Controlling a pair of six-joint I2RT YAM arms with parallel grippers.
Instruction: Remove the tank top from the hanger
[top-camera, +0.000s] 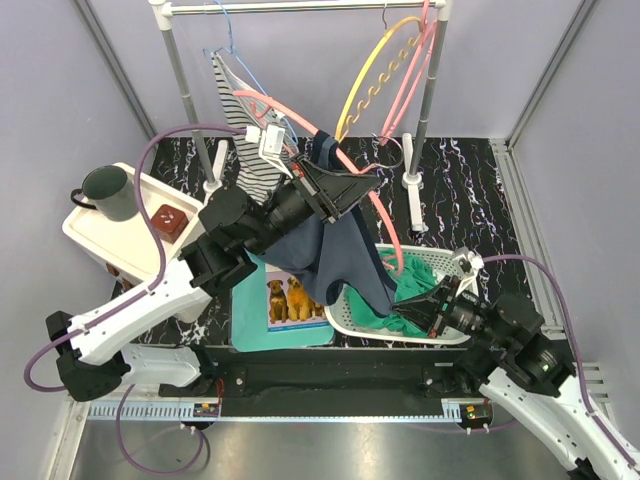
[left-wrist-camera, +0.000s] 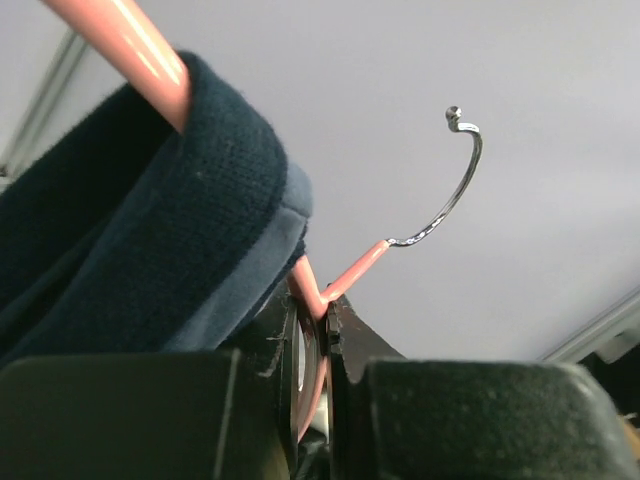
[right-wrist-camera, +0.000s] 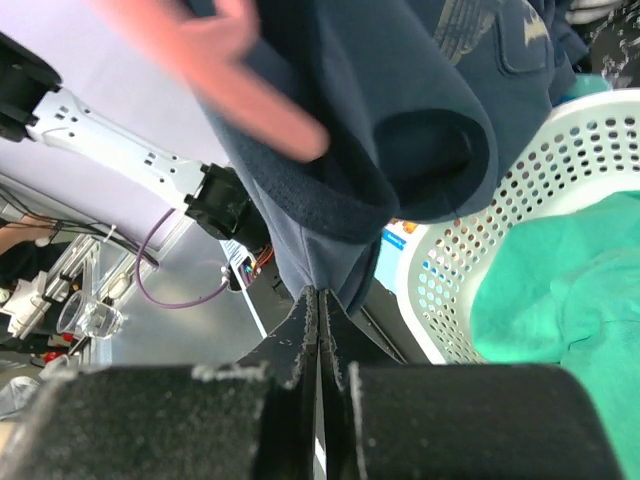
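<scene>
With left claw (left-wrist-camera: 314, 322) clamping the hanger (left-wrist-camera: 352, 267) and right claw (right-wrist-camera: 320, 300) pinching the tank top (top-camera: 330, 250), pull fabric steadily off sideways.

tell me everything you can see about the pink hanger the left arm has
The pink hanger looks like thin wire in a glossy pink coating, ending in a bare metal hook that hangs on nothing. It sits tilted, clamped near its neck by the left gripper. The navy tank top is still draped over it, one strap looped round the wire.
</scene>
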